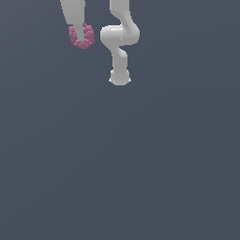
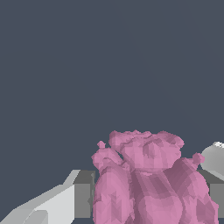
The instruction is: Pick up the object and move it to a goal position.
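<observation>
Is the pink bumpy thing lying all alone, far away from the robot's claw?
No, the pink lump sits between the gripper's fingers.

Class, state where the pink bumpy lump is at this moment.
In the exterior view the pink bumpy lump sits near the top, left of the robot's base, around the tip of the white hand. The wrist view shows it between the fingers.

You see the object (image 1: pixel 82 37), a small pink-magenta lump with a bumpy, raspberry-like surface, roughly round in outline. It sits at the tip of the white fingers (image 1: pixel 79 31), one of which crosses its front, so you see pink on both sides of it. In the wrist view the object (image 2: pixel 151 183) appears as clustered rounded lobes, wedged between the grey finger pads (image 2: pixel 83 199).
</observation>
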Action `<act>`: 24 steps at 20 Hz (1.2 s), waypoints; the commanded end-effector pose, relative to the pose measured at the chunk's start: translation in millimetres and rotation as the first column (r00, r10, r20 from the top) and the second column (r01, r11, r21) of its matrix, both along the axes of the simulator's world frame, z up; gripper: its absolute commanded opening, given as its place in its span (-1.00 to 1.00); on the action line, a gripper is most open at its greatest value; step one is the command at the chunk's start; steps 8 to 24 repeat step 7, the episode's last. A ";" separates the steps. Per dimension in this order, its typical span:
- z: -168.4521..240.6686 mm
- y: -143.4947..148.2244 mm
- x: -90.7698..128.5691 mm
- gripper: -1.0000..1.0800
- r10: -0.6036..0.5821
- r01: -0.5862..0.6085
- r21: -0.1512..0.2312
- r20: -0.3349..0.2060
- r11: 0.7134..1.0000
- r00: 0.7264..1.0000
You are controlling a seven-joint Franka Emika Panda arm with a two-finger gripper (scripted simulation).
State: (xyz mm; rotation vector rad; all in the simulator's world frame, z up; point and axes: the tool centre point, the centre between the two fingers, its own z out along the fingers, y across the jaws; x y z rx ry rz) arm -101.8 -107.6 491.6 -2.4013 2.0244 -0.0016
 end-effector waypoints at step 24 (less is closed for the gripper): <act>17.0 -0.6 -4.8 -1.00 0.001 -0.001 0.000 -0.001 1.000 1.000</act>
